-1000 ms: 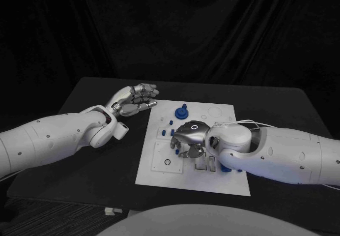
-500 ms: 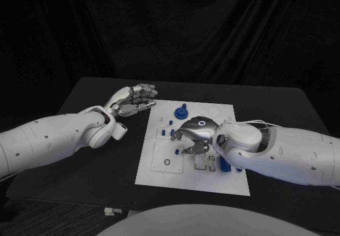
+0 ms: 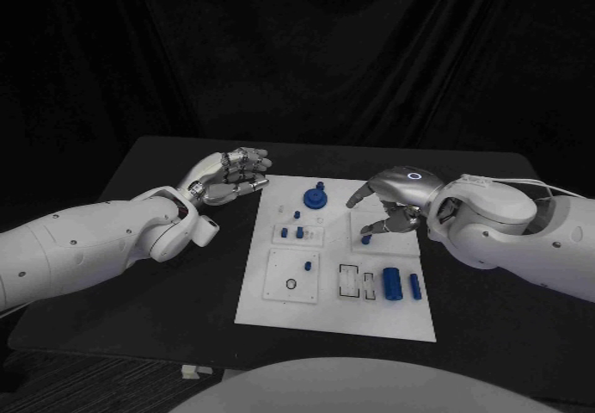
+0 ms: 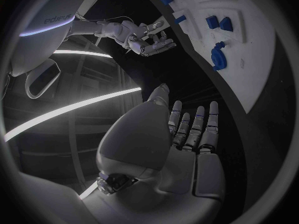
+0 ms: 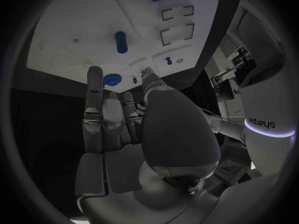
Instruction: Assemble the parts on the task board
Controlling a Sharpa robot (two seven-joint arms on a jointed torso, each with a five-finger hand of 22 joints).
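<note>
The white task board [image 3: 279, 305] lies in the middle of the table. On it are a blue knob [image 3: 315, 198] near the far edge, small blue pieces [image 3: 291, 231], a small blue peg [image 3: 367, 242] and a blue cylinder [image 3: 392, 282] beside two slots. My right hand [image 3: 390, 205] hovers above the board's far right part, fingers apart, nothing in it. My left hand [image 3: 232, 175] sits at the board's far left corner with its fingers extended, holding nothing. The left wrist view shows the board [image 4: 249, 45], the knob [image 4: 219, 57] and the right hand [image 4: 140, 35].
A black ring [image 3: 292, 283] lies in the board's near left panel. A second blue piece [image 3: 415, 286] lies beside the cylinder. Bare black table [image 3: 162, 284] surrounds the board. The right wrist view shows the board [image 5: 74, 25] with a blue peg [image 5: 121, 41].
My right hand has lifted off the middle of the board and drawn back toward the far right, uncovering the slots and the blue cylinder. The left hand has stayed put.
</note>
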